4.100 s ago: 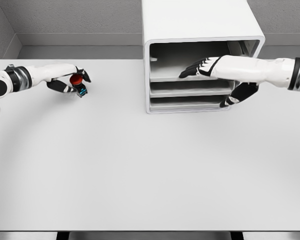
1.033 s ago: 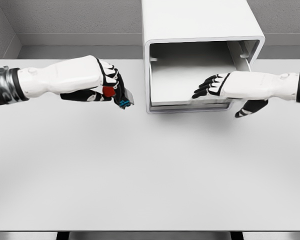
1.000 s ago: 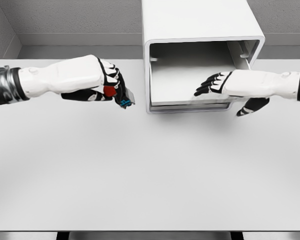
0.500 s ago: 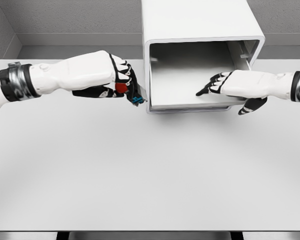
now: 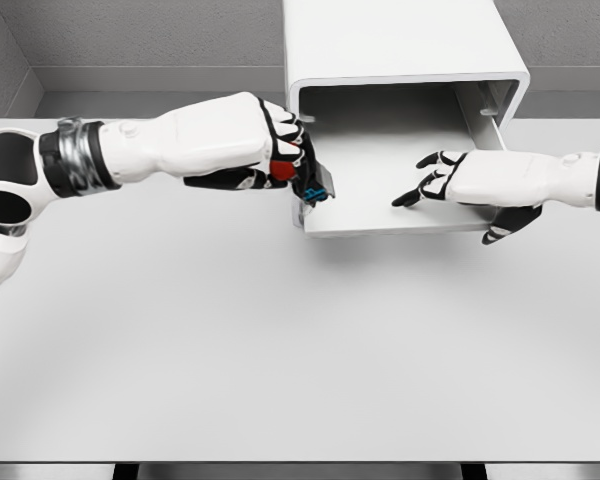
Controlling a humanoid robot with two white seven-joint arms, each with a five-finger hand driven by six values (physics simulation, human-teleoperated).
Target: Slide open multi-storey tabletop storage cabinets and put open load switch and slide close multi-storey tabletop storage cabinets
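My left hand (image 5: 270, 155) pinches the load switch (image 5: 305, 180) (small, rigid, probably light) at the drawer (image 5: 380, 215) edge, while my right hand (image 5: 460, 180) fingers rest spread inside.

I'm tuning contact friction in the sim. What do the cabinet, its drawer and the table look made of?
Cabinet: smooth white, satin, probably plastic or painted metal; rounded corners, soft sheen. Drawer: same pale matte look, thin walls. Table: flat light grey, matte, probably laminate; no grain, no reflections.
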